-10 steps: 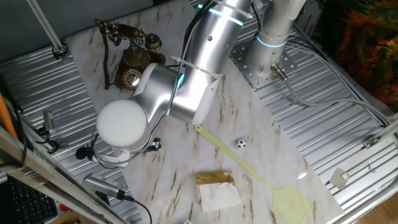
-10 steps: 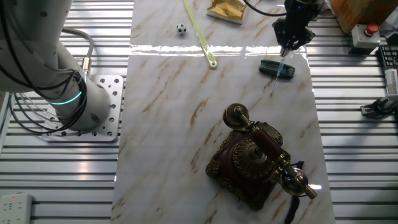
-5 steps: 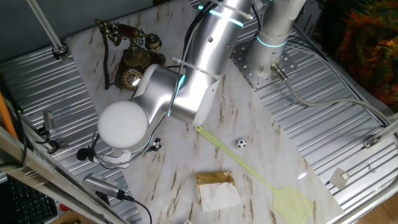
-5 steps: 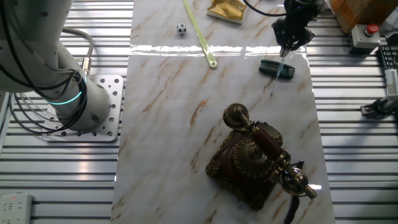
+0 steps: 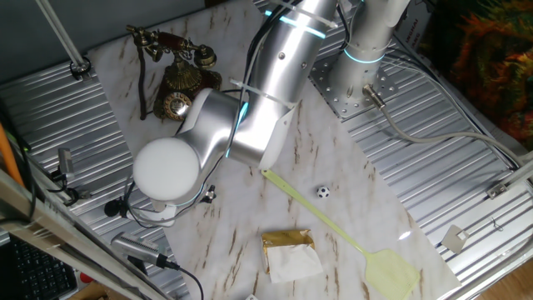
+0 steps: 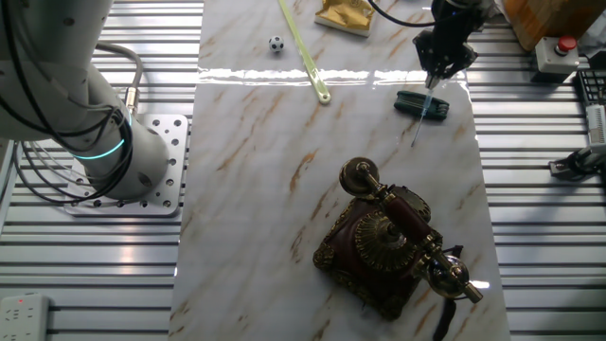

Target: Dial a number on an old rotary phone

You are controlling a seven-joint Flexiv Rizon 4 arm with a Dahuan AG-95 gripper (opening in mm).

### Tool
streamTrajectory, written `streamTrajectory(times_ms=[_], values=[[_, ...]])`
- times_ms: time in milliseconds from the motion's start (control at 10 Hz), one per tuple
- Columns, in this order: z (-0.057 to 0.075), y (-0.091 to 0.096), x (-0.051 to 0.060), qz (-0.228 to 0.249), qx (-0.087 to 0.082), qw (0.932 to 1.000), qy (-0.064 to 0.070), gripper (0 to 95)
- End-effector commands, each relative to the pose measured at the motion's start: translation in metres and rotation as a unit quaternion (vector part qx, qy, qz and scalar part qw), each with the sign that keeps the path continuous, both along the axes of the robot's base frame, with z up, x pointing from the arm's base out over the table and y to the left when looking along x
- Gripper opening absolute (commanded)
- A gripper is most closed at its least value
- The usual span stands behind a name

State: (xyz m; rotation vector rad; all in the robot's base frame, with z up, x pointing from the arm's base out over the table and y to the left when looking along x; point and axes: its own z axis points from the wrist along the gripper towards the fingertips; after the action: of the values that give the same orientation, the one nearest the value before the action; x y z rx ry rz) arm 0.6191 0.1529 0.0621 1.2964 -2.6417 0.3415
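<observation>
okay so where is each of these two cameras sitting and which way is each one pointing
One fixed view: high, by the marble board's far end from the antique brown-and-brass rotary phone, looking down the board; the silver arm fills the middle and hides the gripper.
The other fixed view: overhead, nearest the phone, looking toward the dark gripper at the top edge; the arm's base shows at left.
Both share the phone, the pale green fly swatter, the small soccer ball and the gold packet.

Bright, even overhead light in both views. A white glare band crosses the glossy marble counter [image 6: 284, 189] near its far end; shadows are soft and short. Focus is sharp, with slight softness toward the edges.
</observation>
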Motion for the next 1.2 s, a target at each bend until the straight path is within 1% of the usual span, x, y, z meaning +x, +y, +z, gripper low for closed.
streamTrajectory(times_ms=[100,600,1200], values=[[-0.0007,0.0000,-0.0001,0.000,-0.003,1.0000,0.000,0.0],[-0.0028,-0.0001,-0.0002,0.001,-0.007,1.0000,0.000,0.0],[-0.0056,-0.0005,-0.0007,0.002,-0.020,0.9998,0.004,0.0]])
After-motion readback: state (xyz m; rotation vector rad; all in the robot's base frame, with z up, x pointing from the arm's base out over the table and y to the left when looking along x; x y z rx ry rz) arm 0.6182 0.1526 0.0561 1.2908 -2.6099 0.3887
